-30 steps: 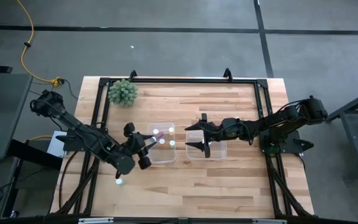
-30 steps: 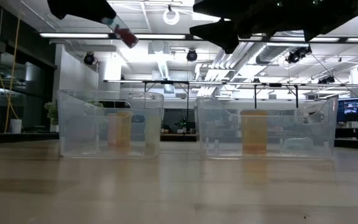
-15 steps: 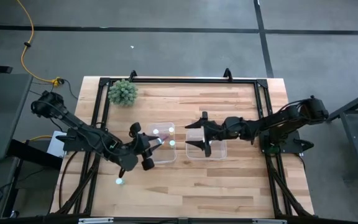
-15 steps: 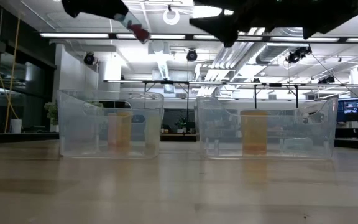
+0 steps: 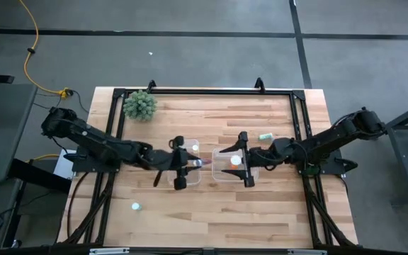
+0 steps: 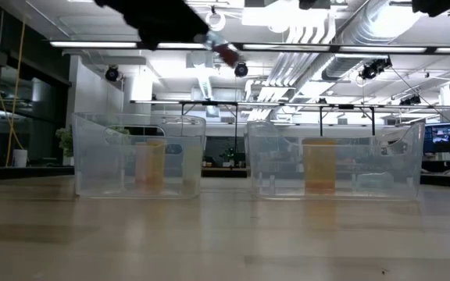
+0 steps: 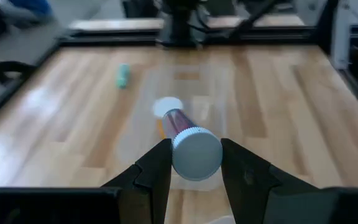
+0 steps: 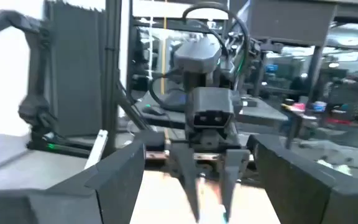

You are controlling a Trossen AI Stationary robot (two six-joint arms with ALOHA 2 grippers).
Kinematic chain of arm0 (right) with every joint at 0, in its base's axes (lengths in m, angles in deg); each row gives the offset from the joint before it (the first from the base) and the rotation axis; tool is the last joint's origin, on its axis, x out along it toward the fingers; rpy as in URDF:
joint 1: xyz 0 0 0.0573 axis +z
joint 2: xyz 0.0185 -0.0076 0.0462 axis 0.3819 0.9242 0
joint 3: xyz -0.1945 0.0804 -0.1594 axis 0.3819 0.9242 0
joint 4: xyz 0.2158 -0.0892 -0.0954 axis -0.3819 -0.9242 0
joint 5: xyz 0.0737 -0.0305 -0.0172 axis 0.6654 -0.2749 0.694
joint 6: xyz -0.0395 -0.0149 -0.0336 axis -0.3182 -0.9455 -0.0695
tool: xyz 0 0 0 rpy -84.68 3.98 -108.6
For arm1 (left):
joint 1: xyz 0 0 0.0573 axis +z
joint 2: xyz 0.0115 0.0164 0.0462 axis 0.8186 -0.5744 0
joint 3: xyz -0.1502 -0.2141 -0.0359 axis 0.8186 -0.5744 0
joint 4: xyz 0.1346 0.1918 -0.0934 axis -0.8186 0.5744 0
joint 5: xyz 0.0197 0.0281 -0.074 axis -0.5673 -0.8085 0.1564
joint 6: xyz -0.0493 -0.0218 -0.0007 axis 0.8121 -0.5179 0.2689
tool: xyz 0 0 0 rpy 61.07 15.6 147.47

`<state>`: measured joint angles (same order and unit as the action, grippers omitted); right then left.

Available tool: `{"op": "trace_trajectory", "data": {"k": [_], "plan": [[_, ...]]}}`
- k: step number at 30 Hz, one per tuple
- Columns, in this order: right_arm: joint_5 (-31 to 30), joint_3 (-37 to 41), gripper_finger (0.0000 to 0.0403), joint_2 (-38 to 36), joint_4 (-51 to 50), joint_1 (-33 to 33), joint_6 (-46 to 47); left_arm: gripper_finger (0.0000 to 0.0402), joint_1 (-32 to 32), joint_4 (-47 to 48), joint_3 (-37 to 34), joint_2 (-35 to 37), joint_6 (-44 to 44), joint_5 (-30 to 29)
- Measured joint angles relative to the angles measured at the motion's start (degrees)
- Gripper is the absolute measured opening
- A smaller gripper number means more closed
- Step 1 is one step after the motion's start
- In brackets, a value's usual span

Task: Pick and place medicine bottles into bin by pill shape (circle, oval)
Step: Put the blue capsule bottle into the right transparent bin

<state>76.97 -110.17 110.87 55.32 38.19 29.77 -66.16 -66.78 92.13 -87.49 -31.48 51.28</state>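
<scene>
Above the gap between the two clear tubs, your left gripper [image 5: 188, 164] is clamped on a small bottle [image 7: 189, 140] with a reddish body and a white cap, and that is the piece the coming move turns on. In the left wrist view the bottle lies lengthwise between the fingers [image 7: 153, 171], its long axis running straight out ahead of the gripper, cap end back toward the wrist and body end pointing forward. From above, that axis runs roughly left to right across the table, with the body end aimed at the right tub [image 5: 224, 173]. In the low view the bottle [image 6: 223, 51] hangs tilted, well above both tub rims, just past the right edge of the left tub [image 6: 139, 156] and short of the right tub. So the bottle has to travel right to sit over the right tub, or back left for the left one; you cannot read the pill shape from here, so judge the bin before letting go. Your right gripper [image 5: 246, 165] hovers over the right tub with its fingers spread apart, near the left gripper and facing it, so watch for a brush between the two if you carry the bottle further right. Other bottles lie loose: one near the table's near left [image 5: 134, 207], one toward the far right [image 5: 265, 137].
</scene>
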Motion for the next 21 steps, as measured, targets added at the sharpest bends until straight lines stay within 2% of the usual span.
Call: {"op": "trace_trajectory", "data": {"k": [4, 10, 15, 21], "plan": [[-3.43, 0.00, 0.0291, -0.23, 0.02, 1.43, -1.59, 0.0117, 4.06, 7.42, 6.58, -5.06, -2.62, 6.66], [-3.84, 0.00, 0.0291, -0.31, 0.03, 2.04, -1.94, 0.0117, 9.98, 22.61, 19.04, -15.10, -5.18, 14.63], [-3.84, 0.00, 0.0291, -0.32, -0.44, 2.04, -2.02, 0.0117, 12.34, 25.48, 26.94, -22.26, -8.81, 17.14], [-3.82, 0.02, 0.0291, -0.32, -1.19, 2.04, -2.02, 0.0117, 15.17, 30.75, 32.16, -28.04, -9.98, 23.91]]}}
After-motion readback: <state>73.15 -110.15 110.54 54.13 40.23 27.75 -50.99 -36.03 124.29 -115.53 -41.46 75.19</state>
